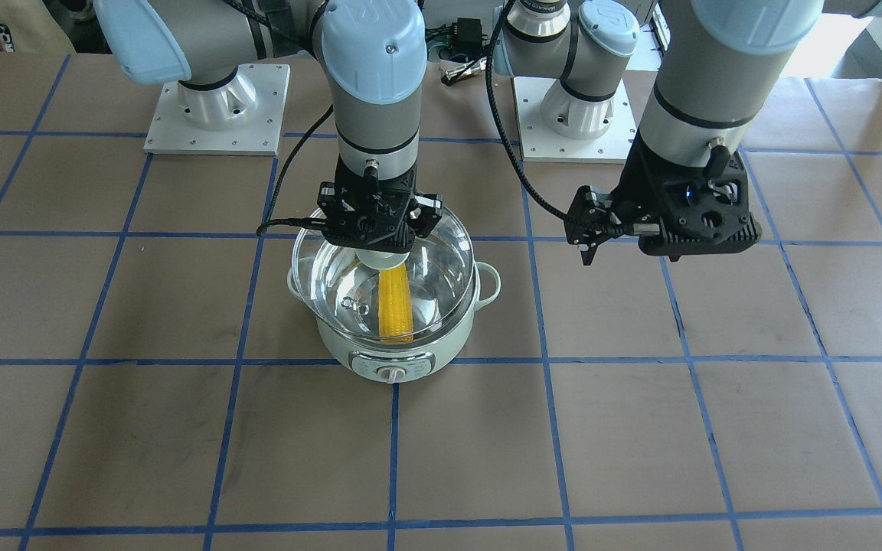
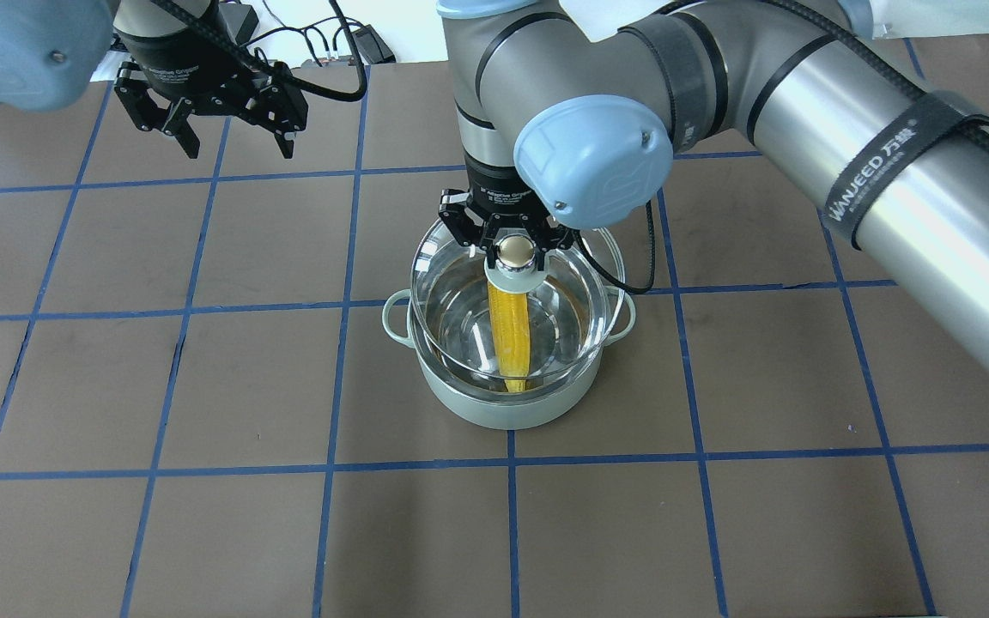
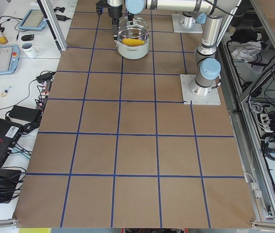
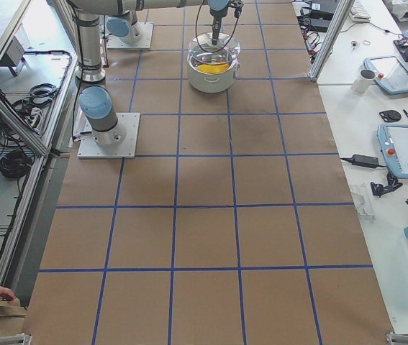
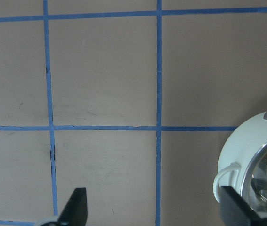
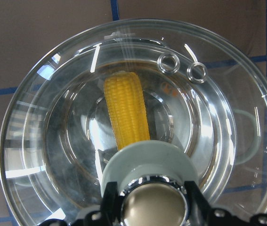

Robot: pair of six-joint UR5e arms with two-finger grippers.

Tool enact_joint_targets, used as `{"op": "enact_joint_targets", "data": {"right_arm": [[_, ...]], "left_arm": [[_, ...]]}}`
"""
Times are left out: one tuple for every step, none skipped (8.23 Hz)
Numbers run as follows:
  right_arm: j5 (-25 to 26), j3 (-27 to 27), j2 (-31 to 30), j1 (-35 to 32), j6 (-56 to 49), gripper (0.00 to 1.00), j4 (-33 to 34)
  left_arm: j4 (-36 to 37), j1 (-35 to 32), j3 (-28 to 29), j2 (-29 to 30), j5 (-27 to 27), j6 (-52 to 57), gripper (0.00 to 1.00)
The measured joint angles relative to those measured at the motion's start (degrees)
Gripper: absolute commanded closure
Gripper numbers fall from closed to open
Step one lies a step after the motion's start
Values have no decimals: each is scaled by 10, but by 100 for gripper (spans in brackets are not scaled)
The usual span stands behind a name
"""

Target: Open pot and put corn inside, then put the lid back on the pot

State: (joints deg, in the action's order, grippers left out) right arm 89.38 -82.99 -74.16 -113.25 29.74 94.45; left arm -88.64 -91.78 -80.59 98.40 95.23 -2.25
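Observation:
The mint-green pot point(image 1: 403, 360) stands mid-table, its dial facing away from the robot. The yellow corn point(image 1: 395, 306) lies inside it, seen through the glass. My right gripper point(image 1: 380, 229) is shut on the gold knob of the clear glass lid point(image 1: 441, 256) and holds the lid a little above the pot's rim, roughly centred over it. In the overhead view the right gripper point(image 2: 518, 251), lid point(image 2: 460, 300), corn point(image 2: 512, 335) and pot point(image 2: 503, 410) line up. The right wrist view shows the lid point(image 6: 53, 141) over the corn point(image 6: 126, 113). My left gripper point(image 2: 233, 142) is open and empty, off to the pot's side point(image 5: 246, 155).
The brown table carries a blue tape grid. The two arm bases on metal plates point(image 1: 219, 107) point(image 1: 575, 115) stand behind the pot, with cables point(image 1: 464, 46) between them. Side benches with tablets and a mug point(image 3: 29, 48) lie beyond the table's edges.

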Motion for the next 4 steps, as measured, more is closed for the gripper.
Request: {"op": "enact_joint_targets", "data": {"right_arm": [[0, -2, 9, -6, 4, 65, 9], [-1, -3, 16, -11, 5, 65, 16], [-1, -8, 20, -14, 6, 65, 20], [-1, -15, 22, -15, 6, 65, 25]], "left_arm": [[-6, 0, -3, -15, -5, 0, 0], [-7, 0, -5, -20, -7, 0, 0], [-7, -1, -7, -20, -9, 0, 0], [-6, -1, -10, -19, -11, 1, 0]]}}
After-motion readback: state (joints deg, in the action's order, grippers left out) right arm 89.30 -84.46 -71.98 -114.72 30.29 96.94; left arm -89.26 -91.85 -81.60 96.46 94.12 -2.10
